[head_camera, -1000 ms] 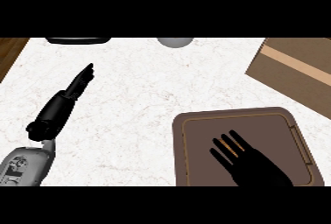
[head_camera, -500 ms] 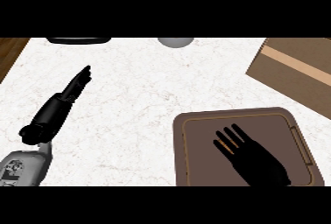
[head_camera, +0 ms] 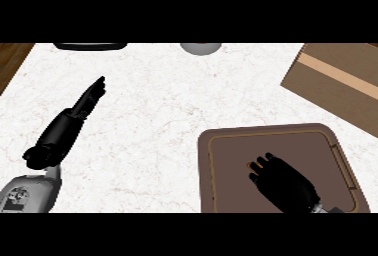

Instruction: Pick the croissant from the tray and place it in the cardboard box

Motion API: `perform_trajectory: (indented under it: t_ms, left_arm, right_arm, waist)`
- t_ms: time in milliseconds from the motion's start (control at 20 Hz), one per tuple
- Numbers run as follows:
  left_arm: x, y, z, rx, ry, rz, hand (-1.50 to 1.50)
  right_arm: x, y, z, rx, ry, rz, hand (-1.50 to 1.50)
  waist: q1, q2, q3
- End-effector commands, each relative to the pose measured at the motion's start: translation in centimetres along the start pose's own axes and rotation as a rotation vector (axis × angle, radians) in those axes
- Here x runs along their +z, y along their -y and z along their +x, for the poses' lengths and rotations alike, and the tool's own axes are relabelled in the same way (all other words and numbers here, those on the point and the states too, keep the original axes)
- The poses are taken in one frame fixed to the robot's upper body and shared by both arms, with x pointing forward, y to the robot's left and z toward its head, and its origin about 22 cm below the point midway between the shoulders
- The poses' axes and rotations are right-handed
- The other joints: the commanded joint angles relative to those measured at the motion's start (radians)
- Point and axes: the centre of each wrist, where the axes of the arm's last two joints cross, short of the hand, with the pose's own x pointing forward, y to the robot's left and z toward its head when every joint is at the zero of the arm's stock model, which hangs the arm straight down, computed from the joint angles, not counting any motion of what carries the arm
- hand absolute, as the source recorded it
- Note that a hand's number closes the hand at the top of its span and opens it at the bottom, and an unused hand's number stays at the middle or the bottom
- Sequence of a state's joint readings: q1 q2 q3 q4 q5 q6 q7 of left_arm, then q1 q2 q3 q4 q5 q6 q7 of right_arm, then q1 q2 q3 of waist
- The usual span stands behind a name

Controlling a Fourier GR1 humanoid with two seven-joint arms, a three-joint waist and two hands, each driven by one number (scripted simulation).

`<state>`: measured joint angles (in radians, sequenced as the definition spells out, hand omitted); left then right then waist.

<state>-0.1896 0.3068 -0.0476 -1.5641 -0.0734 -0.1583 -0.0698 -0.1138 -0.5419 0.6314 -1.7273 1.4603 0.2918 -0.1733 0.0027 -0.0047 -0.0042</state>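
Two black hands show in the head view. The left hand [head_camera: 70, 122] lies over the left of the white counter [head_camera: 170, 100], fingers straight and pointing away, holding nothing. The right hand [head_camera: 284, 182] is over the middle of the brown tray [head_camera: 229, 150], near right, fingers curled down round the croissant, which they hide. The cardboard box [head_camera: 339, 85] sits far right, apart from the tray.

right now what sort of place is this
Likely a kitchen counter: a white marbled countertop, a brown tray set on it, and a cardboard box at its right edge.
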Motion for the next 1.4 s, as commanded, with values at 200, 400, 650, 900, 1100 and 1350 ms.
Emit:
perform_trajectory:
  t_ms: [200,400,650,900,1100,1350]
  left_arm:
    - [0.4,-0.8,0.7,0.002,-0.005,-0.007,0.0]
    - [-1.2,0.4,-0.1,0.007,0.019,-0.02,0.0]
    - [-1.9,-0.1,0.1,-0.005,-0.002,-0.008,0.0]
    - [-1.1,-0.7,1.3,-0.008,0.011,-0.021,0.0]
    - [-0.2,-0.9,0.2,0.011,-0.005,-0.016,0.0]
    - [0.4,-0.2,-0.9,0.008,-0.012,-0.016,0.0]
  right_arm:
    - [0.0,-0.3,0.3,0.06,0.098,-0.141,1.5]
    - [-3.5,1.3,-3.7,-0.35,0.0,-0.211,1.5]
    - [-5.2,1.1,-6.2,-0.549,-0.036,-0.349,1.5]
    - [-4.2,6.1,-11.7,-0.425,-0.058,-0.515,1.5]
    - [-1.4,9.4,-12.9,-0.483,-0.097,-0.599,1.5]
    - [1.0,9.1,-15.3,-0.676,-0.39,-0.743,1.5]
  waist:
    - [0.0,0.004,0.004]
    - [0.011,0.015,0.005]
    - [0.006,0.011,0.005]
    - [0.008,0.005,0.005]
    - [-0.003,0.002,0.004]
    - [-0.007,0.003,0.004]
